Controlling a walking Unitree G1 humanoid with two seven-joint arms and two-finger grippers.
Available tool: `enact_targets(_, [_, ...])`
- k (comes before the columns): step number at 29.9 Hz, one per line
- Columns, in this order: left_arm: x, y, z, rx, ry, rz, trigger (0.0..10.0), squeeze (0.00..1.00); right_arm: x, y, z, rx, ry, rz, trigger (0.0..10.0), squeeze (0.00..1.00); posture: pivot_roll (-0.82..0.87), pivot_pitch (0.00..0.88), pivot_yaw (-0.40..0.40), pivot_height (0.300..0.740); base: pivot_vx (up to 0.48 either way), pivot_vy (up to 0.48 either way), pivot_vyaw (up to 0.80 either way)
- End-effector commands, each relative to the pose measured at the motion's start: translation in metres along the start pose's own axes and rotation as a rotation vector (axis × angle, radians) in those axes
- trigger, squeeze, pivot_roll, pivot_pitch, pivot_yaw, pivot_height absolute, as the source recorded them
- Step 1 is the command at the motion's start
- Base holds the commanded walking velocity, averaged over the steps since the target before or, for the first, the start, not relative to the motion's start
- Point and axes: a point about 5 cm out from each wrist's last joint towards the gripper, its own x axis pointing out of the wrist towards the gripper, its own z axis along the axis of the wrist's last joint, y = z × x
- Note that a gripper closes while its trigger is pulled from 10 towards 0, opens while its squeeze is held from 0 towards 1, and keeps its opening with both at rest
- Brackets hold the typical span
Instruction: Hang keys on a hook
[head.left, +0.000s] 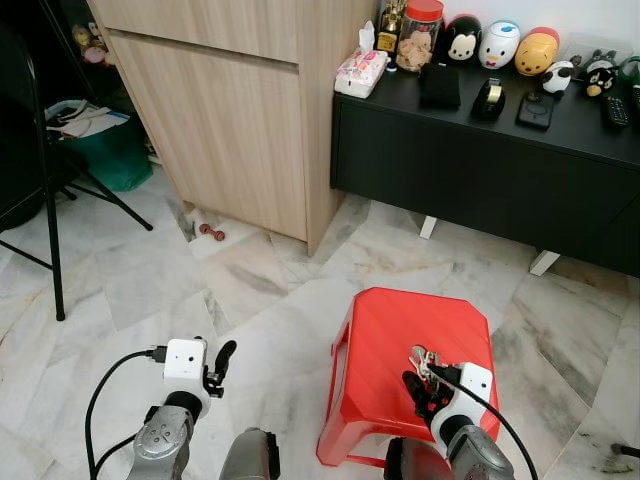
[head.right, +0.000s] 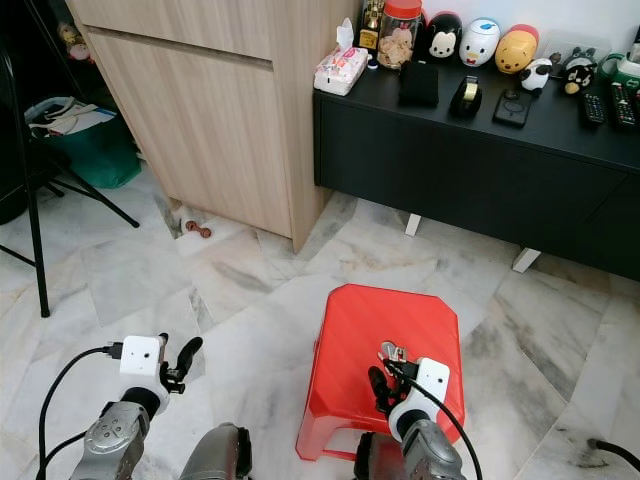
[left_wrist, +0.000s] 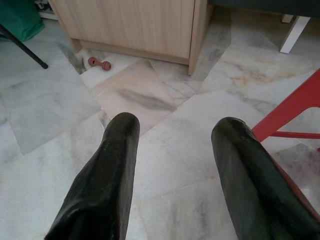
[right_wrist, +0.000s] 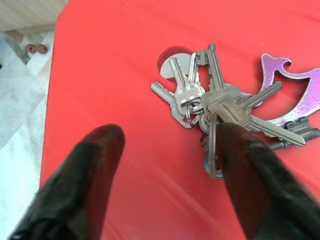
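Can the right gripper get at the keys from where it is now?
Probably yes. The right gripper hangs open just over the keys lying flat on the red stool, one finger already at the bunch. Nothing lies between; the purple carabiner sits off to the side.

Covering part of the keys (right_wrist: 220, 107) in the right wrist view: the black finger (right_wrist: 260, 180) of the right gripper (head.left: 420, 383), hiding the ring's lower part. Running off the frame edge just beyond the bunch: the purple carabiner (right_wrist: 295, 97). From the head views, bunch too small for counting single keys. Cutting off at the picture edge beside the left gripper (left_wrist: 172, 165): the red stool (left_wrist: 295, 107), leg and rim only. Too small to identify: the reddish thing (left_wrist: 99, 63) lying ahead of the left fingers by the wooden cabinet (left_wrist: 135, 22).
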Motion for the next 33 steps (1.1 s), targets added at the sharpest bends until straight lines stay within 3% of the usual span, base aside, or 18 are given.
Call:
enact_targets(1, [-0.0024,0.0020,-0.0052,0.004,0.028,0.006,10.0,0.00,-0.0033,-0.0041,-0.0079,-0.014,0.036,-0.018,1.1,0.00,0.19,0.156,-0.019,0.638,0.000,0.000,0.00])
enact_targets(2, [-0.0024,0.0020,-0.0053,0.004,0.029,0.006,10.0,0.00,-0.0034,-0.0041,-0.0086,-0.018,0.040,-0.017,0.0,0.00,0.19,0.156,-0.019,0.638,0.000,0.000,0.00])
enact_targets(33, [0.0025,-0.0006,-0.0044,-0.009,0.038,0.016,10.0,0.00,-0.0023,-0.0027,-0.0087,-0.055,0.064,-0.015,0.0,0.00,0.19,0.137,-0.033,0.638,0.000,0.000,0.00])
